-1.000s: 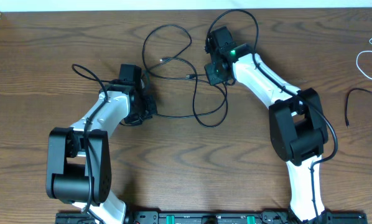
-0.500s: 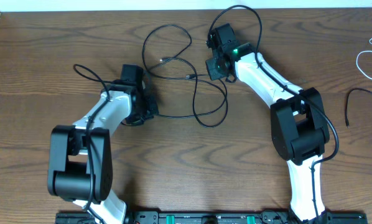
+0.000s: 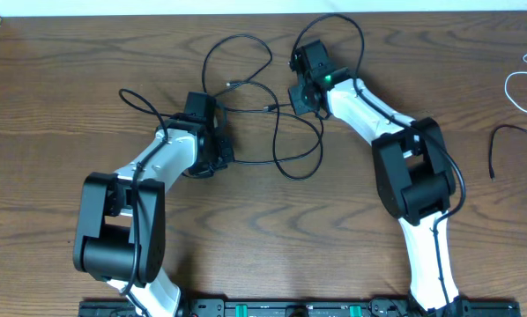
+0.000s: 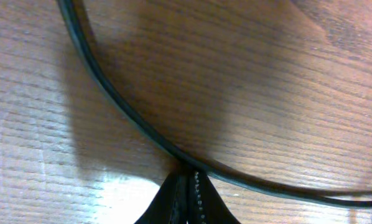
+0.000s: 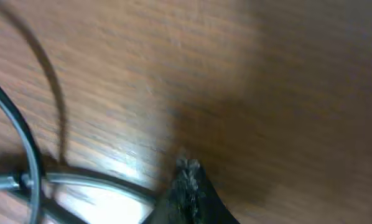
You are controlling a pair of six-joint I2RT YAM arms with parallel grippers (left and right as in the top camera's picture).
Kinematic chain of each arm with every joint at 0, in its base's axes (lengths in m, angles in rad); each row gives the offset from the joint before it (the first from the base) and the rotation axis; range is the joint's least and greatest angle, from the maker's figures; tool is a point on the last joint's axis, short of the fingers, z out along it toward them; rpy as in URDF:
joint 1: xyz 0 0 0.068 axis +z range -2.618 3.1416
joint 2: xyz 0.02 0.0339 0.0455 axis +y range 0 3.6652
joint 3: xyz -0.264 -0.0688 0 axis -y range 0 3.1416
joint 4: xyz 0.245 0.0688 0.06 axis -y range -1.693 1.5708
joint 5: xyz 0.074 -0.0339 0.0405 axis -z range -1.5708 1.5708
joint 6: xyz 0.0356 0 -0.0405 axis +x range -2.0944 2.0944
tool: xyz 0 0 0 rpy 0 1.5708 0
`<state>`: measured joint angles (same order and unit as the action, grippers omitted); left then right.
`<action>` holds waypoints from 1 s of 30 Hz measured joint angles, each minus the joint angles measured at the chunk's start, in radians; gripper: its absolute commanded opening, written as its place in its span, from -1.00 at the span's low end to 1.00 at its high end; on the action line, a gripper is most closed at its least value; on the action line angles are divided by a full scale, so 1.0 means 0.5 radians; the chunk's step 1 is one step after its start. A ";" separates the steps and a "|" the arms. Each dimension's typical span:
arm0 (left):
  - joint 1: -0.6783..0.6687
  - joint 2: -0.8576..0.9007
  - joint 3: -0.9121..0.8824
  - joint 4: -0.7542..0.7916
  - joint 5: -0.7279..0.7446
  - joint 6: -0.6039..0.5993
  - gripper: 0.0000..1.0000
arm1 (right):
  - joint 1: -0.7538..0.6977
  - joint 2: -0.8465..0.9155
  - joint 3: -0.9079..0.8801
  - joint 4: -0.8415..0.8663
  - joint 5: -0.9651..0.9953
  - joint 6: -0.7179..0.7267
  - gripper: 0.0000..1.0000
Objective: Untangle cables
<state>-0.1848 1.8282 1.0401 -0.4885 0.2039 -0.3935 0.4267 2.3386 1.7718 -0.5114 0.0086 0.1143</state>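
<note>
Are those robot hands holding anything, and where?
Only the left seems to pinch the black cable mid-length, away from its plugs; the right fingers are shut on nothing.

Left claw (image 4: 187, 180), with black cable (image 4: 89, 62), farther right.

Brown wood-grain table (image 3: 61, 70), black rail (image 3: 272, 309) along its near edge.

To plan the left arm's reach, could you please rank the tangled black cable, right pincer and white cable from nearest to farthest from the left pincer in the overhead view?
1. Tangled black cable, right at the tips of the left pincer.
2. Right pincer, across the tangle to the right.
3. White cable, at the far right.
</note>
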 measured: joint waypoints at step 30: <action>-0.246 0.035 0.000 0.344 0.171 -0.127 -0.85 | 0.111 -0.011 0.042 -0.711 -0.910 -0.242 -0.70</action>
<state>-0.3080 1.8458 1.0401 -0.3164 0.2893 -0.4572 0.4824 2.3329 1.7927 -0.8669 -0.4465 -0.0067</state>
